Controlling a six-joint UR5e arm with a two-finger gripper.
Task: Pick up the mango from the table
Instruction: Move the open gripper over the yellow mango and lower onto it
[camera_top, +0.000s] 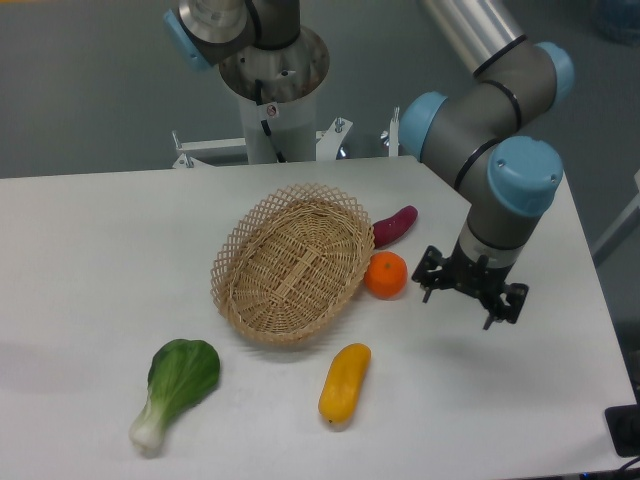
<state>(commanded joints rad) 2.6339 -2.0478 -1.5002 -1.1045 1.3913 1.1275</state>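
Bare table (470, 400) around mango (344, 383)

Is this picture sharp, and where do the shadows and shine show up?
The fixed camera view is evenly lit and mostly sharp; the mango and basket look crisp. Soft shadows sit close under the fruit and below the claw on the table. The orange shows a small glossy highlight; the claw's fine parts look slightly soft.
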